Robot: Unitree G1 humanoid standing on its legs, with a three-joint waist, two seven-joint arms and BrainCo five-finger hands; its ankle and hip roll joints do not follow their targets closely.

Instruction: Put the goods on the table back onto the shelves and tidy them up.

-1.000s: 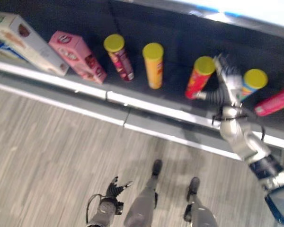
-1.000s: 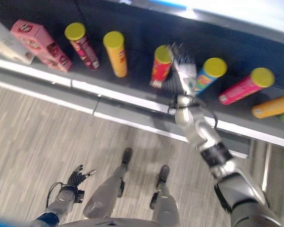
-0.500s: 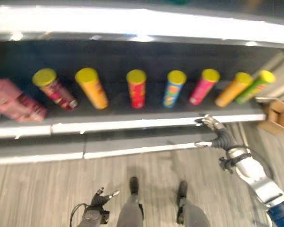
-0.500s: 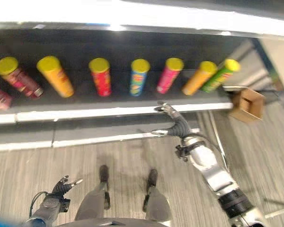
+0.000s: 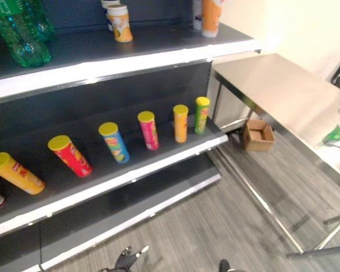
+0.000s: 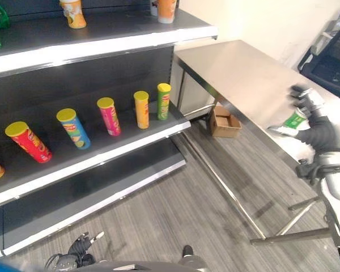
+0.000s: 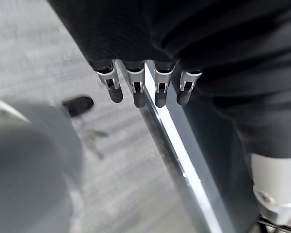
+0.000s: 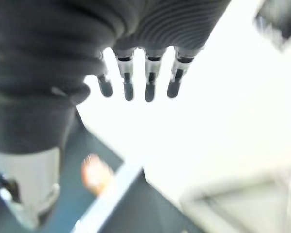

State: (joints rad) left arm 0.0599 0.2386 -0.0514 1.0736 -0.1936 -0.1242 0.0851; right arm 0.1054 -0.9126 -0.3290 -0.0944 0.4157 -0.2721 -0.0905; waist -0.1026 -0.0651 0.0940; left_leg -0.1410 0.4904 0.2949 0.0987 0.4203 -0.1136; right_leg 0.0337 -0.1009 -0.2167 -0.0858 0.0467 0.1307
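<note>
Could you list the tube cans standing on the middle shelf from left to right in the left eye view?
Orange-yellow can → red can → blue can → pink can → orange can → green can.

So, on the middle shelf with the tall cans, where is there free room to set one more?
The middle shelf is crowded: tall cans stand along it up to the green can at its table-side end. Bare strips lie in front of the cans along the white edge and behind them.
</note>
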